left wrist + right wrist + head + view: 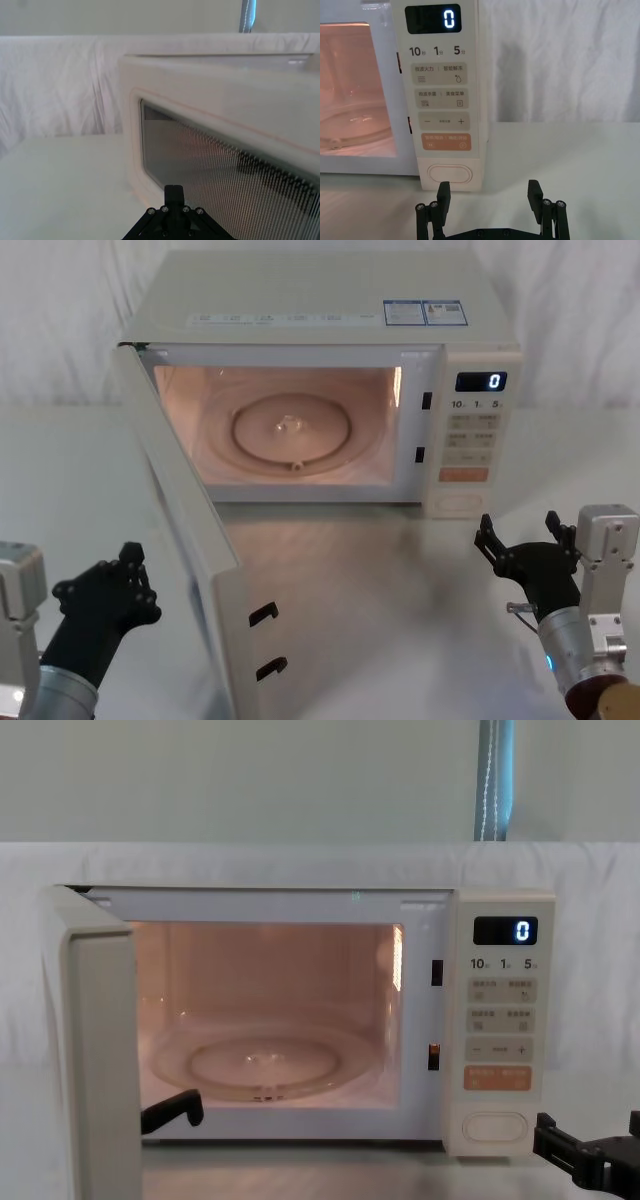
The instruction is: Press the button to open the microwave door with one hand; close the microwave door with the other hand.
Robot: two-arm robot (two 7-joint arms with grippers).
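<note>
Door (185,530) stands swung wide on its left hinge, cavity lit, so step 1 of 2 looks done and closing remains. Left gripper (125,575), fingers seemingly closed, sits outside the door; right gripper (490,197), fingers wide, hangs just before the button (450,174).

The microwave door (190,540) is swinging wide open, blocking the near left; bare table (400,600) is lying free on the right.

Both arms are silver-grey cylinders ending in a black claw (left claw (105,595), right claw (527,540)) with small silver screws.
</note>
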